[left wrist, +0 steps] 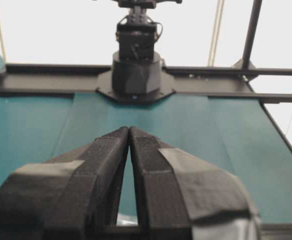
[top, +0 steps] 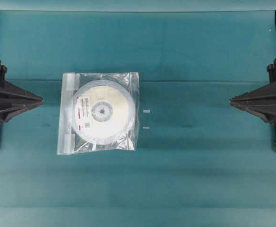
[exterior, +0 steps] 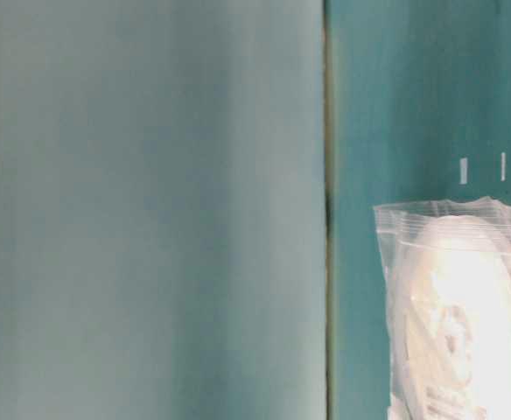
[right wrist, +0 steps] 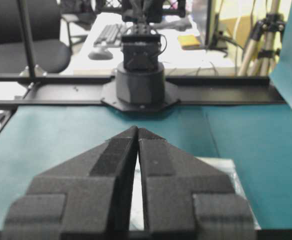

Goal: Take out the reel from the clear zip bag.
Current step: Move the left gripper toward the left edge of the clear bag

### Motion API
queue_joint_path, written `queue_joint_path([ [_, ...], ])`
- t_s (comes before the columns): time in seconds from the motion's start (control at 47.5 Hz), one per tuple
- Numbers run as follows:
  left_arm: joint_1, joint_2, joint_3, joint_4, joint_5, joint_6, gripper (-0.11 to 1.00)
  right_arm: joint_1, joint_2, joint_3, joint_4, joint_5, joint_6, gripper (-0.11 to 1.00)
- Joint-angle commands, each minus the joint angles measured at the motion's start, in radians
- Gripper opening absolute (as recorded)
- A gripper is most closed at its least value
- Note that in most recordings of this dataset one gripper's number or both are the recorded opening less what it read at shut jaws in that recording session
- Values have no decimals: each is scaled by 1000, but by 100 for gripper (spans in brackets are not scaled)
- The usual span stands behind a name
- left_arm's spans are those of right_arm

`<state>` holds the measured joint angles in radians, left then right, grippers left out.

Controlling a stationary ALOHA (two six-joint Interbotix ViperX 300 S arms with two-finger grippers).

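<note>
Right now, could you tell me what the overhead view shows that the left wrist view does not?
Only the overhead view shows the reel whole inside the clear zip bag, plus both arms' jaws parked at the table's sides, apart from the bag.

Only the left wrist view shows the left gripper close up, jaws shut with tips meeting, the opposite arm's base and the black frame rail.

Both show the teal table cover.

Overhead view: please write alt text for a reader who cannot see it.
A clear zip bag holding a white reel lies flat on a teal table, left of centre. The shut left gripper and right gripper sit at opposite edges.
</note>
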<state>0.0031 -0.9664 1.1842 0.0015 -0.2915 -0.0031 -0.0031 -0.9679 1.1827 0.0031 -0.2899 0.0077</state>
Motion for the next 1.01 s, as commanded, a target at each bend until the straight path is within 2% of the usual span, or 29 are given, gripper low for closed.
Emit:
queue_joint_path([
  [0.0,-5,29,-49,11,-8,-61,14,12,14,-25,5,-8,11,10],
  [0.042,-3,46,-61,11,-11,-115,12,18,21,-29,40,-8,25,10],
  [0.084,-5,60,-69,12,-12,-163,6,18,28,-32,77,-8,51,5],
  [0.168,-6,83,-75,15,-17,-255,-3,18,52,-34,123,-8,117,0],
  [0.421,11,133,-52,17,-8,-514,-4,11,146,-41,144,-12,279,0],
  [0.547,63,160,-8,17,8,-678,-4,5,201,-44,163,-14,351,0],
  [0.695,146,193,52,17,55,-862,-4,5,275,-54,164,-15,402,0],
  [0.779,181,222,77,17,114,-925,-4,5,311,-64,164,-20,408,0],
  [0.989,199,321,91,17,235,-936,-4,-6,394,-89,166,-28,411,0],
])
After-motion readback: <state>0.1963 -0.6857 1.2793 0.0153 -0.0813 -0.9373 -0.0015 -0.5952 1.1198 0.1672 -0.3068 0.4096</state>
